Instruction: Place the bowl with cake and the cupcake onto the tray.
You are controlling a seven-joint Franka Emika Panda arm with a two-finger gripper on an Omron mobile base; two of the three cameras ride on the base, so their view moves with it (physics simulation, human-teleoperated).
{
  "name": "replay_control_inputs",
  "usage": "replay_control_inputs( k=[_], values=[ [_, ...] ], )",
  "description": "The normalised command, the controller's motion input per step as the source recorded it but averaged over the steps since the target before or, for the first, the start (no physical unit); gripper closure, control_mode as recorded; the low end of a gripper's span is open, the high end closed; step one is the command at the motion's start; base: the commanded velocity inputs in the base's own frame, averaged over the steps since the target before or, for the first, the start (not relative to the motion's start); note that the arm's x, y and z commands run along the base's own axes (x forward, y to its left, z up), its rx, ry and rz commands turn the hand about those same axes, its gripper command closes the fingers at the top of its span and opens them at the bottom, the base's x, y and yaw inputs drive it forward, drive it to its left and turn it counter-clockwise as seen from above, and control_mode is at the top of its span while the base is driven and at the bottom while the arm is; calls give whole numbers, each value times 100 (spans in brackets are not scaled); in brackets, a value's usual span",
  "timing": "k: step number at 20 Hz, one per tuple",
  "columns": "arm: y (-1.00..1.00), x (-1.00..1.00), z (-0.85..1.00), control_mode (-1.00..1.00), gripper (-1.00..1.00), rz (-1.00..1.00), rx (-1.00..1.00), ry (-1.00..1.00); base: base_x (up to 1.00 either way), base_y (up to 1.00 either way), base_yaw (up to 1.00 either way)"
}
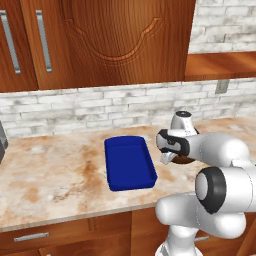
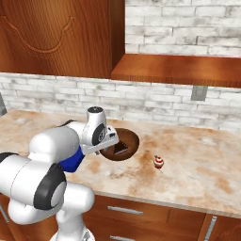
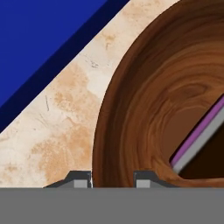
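Note:
The round dark-brown bowl [image 2: 127,137] stands on the counter, with a dark cake wedge [image 2: 121,149] with a pink stripe inside it. In the hand view the bowl [image 3: 148,109] fills the right side, and the cake [image 3: 205,144] sits at the right edge. My gripper [image 3: 112,179] is down at the bowl's left rim, one fingertip [image 3: 81,178] outside the wall and the other inside, still open around the rim. The deep-blue tray [image 1: 129,162] lies just left of the bowl, with its corner [image 3: 39,43] close to the hand. The tiny cupcake [image 2: 159,162] stands right of the bowl.
A white brick wall runs behind the marble counter [image 1: 55,175]. Wooden cabinets [image 1: 100,40] hang above, and a wooden shelf [image 2: 179,68] sits over the right part. A dark appliance edge [image 1: 2,145] shows at the far left. My own arm covers most of the bowl in the left base view.

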Motion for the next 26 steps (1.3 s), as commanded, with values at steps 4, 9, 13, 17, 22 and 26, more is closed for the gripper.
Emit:
replay_control_inputs(
  k=[4, 9, 13, 17, 22, 26],
  values=[
    [0, 0, 0, -100, 100, 0, 0, 0, 0, 0, 0],
    [0, 0, 0, -100, 100, 0, 0, 0, 0, 0, 0],
    [0, -2, 18, -100, 100, 5, -2, 0, 0, 0, 0],
    [23, 0, 15, -100, 100, 5, -13, -2, 0, 0, 0],
    [21, -2, 9, -100, 100, 9, -18, -13, 0, 0, 0],
    [4, -3, 12, -100, 100, 16, -15, -19, 0, 0, 0]
  ],
)
